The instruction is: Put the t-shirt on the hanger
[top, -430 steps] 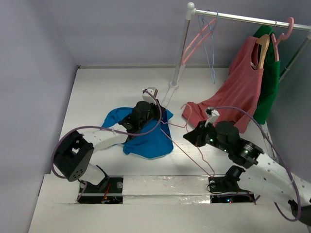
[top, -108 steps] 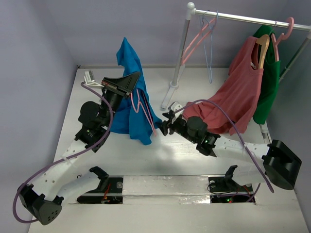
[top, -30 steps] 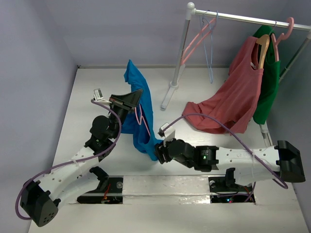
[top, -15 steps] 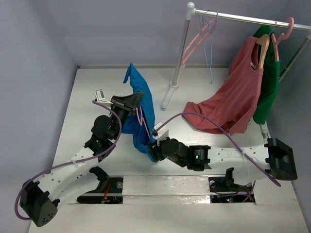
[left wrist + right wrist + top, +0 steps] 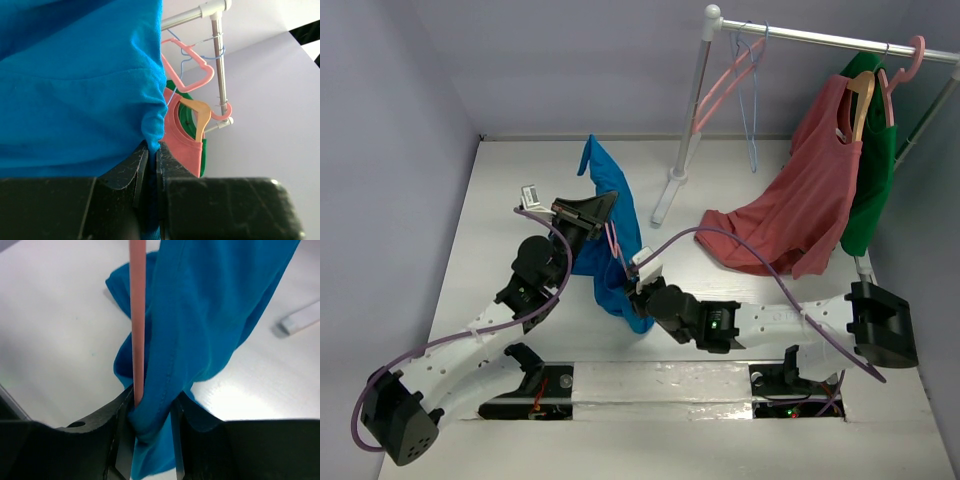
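Top external view: my left arm rises from its elbow at the near left corner toward the middle. The left hand is up off the white surface, fingers pressed together on a fold of the bright blue short-sleeved fabric t-shirt, which hangs from it in the air. My right arm lies low, stretched leftward from its elbow at the right edge, with the right hand at the shirt's lower end. In the right wrist view, that hand pinches a bunch of blue cloth, and the thin pink plastic hanger runs down into the same grip.
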### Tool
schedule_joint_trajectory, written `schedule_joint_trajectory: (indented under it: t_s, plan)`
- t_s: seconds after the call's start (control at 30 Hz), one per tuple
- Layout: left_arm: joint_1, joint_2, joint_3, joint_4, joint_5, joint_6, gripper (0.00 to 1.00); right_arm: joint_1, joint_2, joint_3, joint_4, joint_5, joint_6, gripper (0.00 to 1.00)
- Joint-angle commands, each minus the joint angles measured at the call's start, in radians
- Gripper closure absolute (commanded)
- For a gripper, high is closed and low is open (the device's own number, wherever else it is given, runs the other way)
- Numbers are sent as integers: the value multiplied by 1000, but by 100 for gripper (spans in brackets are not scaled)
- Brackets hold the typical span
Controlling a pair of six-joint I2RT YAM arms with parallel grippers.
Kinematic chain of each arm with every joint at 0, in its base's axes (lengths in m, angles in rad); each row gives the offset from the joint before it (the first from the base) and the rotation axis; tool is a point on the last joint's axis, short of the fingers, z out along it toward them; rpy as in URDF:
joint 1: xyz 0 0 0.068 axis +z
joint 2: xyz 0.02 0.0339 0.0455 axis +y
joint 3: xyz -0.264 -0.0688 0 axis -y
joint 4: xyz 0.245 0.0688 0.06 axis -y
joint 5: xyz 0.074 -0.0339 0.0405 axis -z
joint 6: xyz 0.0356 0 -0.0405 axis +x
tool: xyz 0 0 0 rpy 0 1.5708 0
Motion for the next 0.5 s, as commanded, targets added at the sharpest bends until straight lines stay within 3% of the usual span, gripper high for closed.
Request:
schedule_joint_trajectory:
  t_s: [0.0,0.1,0.3,0.37,0.4,0.47]
  plan:
    - [-11,-15,44,39,8,-20,100,1,-30,3,167,71,-98,65]
    - [-11,-26,39,27,0,-20,100,-10,-47,9,207,69,-151,71]
    - [-11,-32,34,24,-2,-21,100,-43,-46,55,201,34,-187,70]
    - [-11,-33,36,22,-6,-20,100,-44,-49,60,180,19,-184,63]
    - [-11,-33,39,19,-8,-15,100,-44,-53,61,164,11,-168,51]
    - [-20,-33,50,15,-20,-5,100,-44,-78,43,104,-29,-95,37]
